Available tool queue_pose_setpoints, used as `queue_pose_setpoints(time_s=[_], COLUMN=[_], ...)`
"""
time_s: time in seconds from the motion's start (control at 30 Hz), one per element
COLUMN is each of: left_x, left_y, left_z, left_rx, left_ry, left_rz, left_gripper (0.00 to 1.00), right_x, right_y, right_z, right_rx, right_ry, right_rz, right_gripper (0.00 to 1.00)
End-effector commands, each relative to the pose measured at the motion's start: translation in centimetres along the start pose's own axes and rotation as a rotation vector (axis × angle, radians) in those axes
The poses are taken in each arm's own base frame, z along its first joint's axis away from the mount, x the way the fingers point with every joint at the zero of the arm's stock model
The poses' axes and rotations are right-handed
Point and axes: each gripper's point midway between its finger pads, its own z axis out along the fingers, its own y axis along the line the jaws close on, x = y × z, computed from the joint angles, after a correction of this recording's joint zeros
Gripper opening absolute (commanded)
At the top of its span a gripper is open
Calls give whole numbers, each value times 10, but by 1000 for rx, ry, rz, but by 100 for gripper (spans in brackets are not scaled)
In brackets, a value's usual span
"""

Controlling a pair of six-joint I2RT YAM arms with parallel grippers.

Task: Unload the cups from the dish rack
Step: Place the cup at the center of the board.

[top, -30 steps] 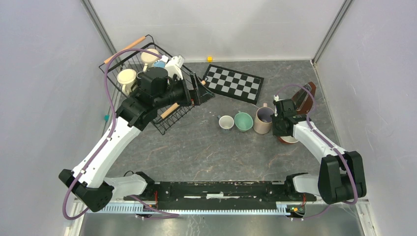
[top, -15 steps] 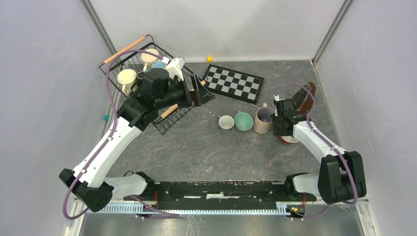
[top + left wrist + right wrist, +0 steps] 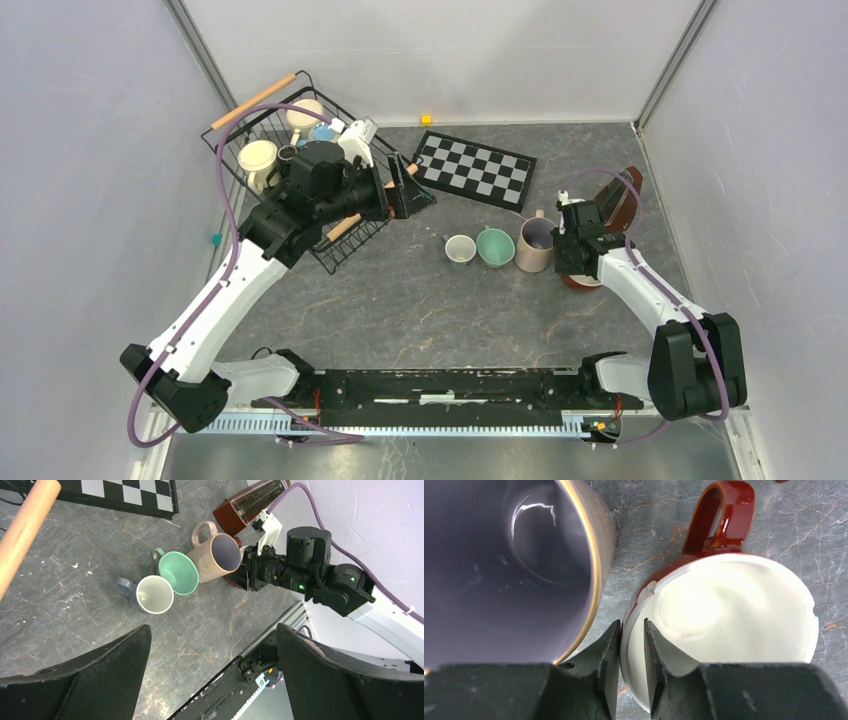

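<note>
The red mug point(image 3: 734, 610) stands just beside the beige-pink mug point(image 3: 499, 565). My right claw point(image 3: 631, 630) straddles its rim, jaws wider than a second ago: release underway, but I cannot tell whether they still pinch. My left claw point(image 3: 212, 630) gapes empty; the dish rack point(image 3: 260, 120) retains cups point(image 3: 258, 155).

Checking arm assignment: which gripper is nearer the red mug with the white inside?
Right. The right gripper has its fingers astride the rim of the red mug; the left gripper is far off, at the edge of the dish rack.
</note>
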Motion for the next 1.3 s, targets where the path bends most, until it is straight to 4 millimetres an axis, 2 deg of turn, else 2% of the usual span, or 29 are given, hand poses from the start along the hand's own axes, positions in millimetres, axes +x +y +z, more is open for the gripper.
queue_pose_setpoints(time_s=[0.0, 0.43, 0.6, 0.73, 0.9, 0.93, 0.97, 1.0, 1.17, 1.27], left_x=[-5, -2, -3, -5, -9, -11, -13, -14, -25, -37], left_y=[-11, -14, -13, -11, -4, -3, -1, 2, 15, 31], left_z=[-8, -9, -9, -11, -14, -15, -17, -18, -27, -33], left_rx=[54, 64, 55, 37, -15, -26, -41, -61, -163, -280], left_ry=[-26, -16, -17, -22, -37, -43, -48, -51, -94, -137], left_rz=[57, 46, 41, 42, 44, 46, 47, 49, 48, 37], left_gripper=[100, 100, 100, 100, 100, 100, 100, 100, 100, 100], right_x=[-33, -36, -42, -55, -72, -75, -78, -81, -94, -97], right_y=[3, -4, -7, -4, 5, 7, 10, 14, 41, 58], right_z=[-14, -46, -70, -95, -125, -130, -134, -138, -152, -156], right_rx=[-19, 0, -6, -34, -88, -102, -116, -136, -233, -275], right_ry=[-103, -124, -167, -228, -308, -321, -332, -343, -400, -417], right_rz=[15, 21, 21, 20, 5, 0, -6, -12, -39, -65], right_gripper=[30, 38, 45, 56, 79, 84, 94, 98, 98, 98])
